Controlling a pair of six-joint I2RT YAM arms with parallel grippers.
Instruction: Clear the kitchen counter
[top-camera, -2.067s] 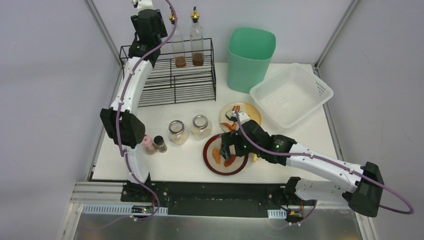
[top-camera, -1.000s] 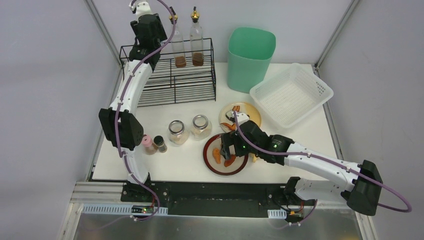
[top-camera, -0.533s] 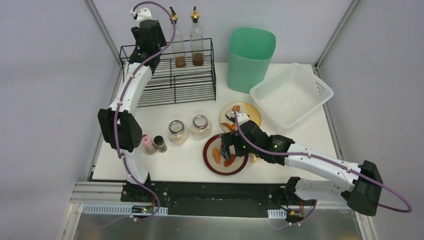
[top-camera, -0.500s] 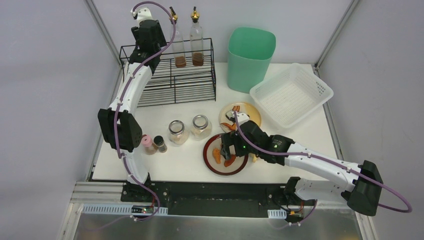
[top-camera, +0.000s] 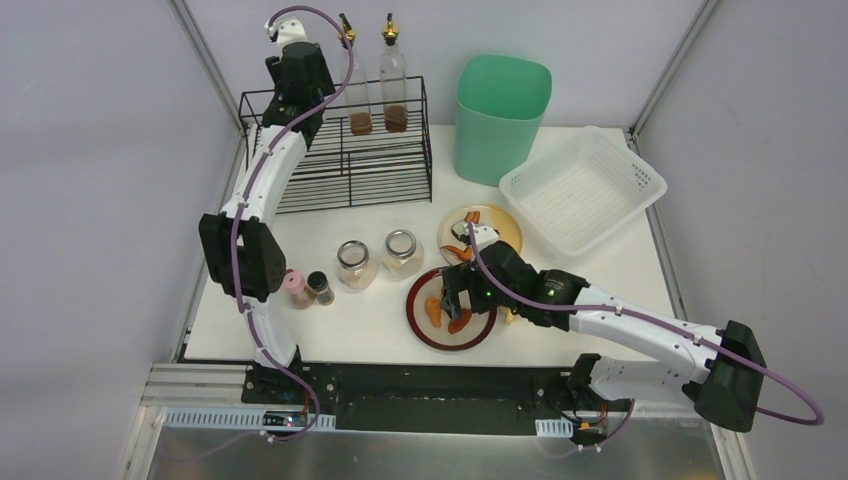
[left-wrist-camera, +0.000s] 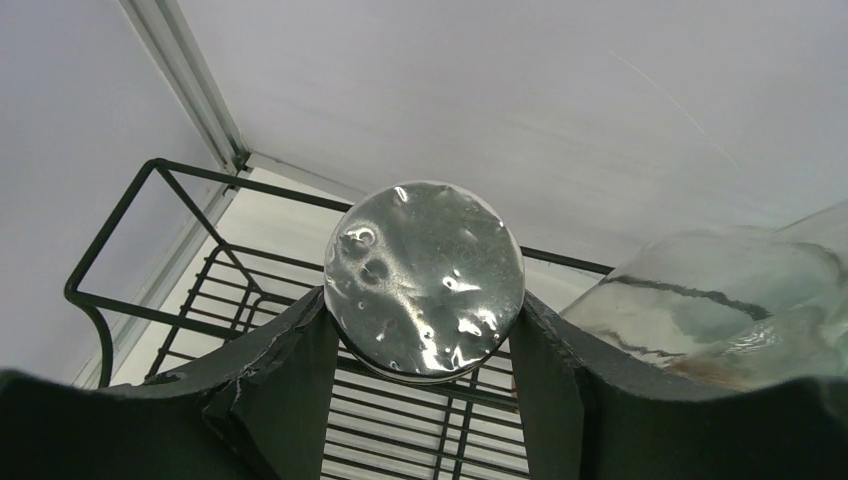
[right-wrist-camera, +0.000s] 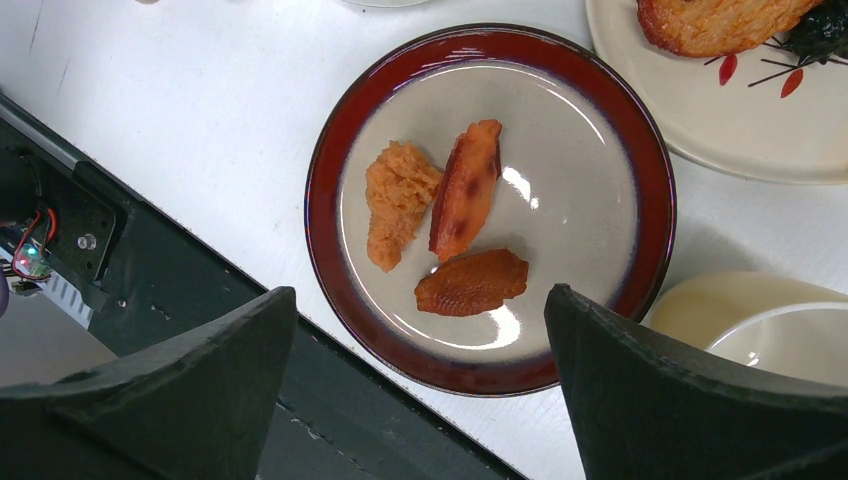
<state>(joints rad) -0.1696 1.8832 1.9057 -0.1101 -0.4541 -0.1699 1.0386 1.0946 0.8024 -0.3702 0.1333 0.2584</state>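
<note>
The white kitchen counter (top-camera: 370, 335) holds jars, shakers and plates. My left gripper (top-camera: 300, 72) hangs over the back left corner of the black wire rack (top-camera: 340, 160). In the left wrist view it (left-wrist-camera: 422, 300) is shut on a container with a round silver lid (left-wrist-camera: 424, 280), the rack's bars (left-wrist-camera: 400, 420) below it. My right gripper (top-camera: 455, 298) hovers low over a red-rimmed plate (top-camera: 425, 333). Seen from the right wrist, its jaws (right-wrist-camera: 420, 295) stand open above that plate (right-wrist-camera: 330, 150), which carries three orange food pieces (right-wrist-camera: 465, 185).
Two glass bottles (top-camera: 393, 90) stand in the rack; one (left-wrist-camera: 720, 300) is right beside the held container. Two glass jars (top-camera: 356, 263), a pink shaker (top-camera: 296, 288) and a dark shaker (top-camera: 320, 287) stand mid-counter. A tan plate (top-camera: 503, 226), cream cup (right-wrist-camera: 760, 320), green bin (top-camera: 500, 115) and white basket (top-camera: 583, 187) lie to the right.
The left wrist has shifted slightly over the rack's back left corner, still gripping the silver-lidded container. The right arm has not moved.
</note>
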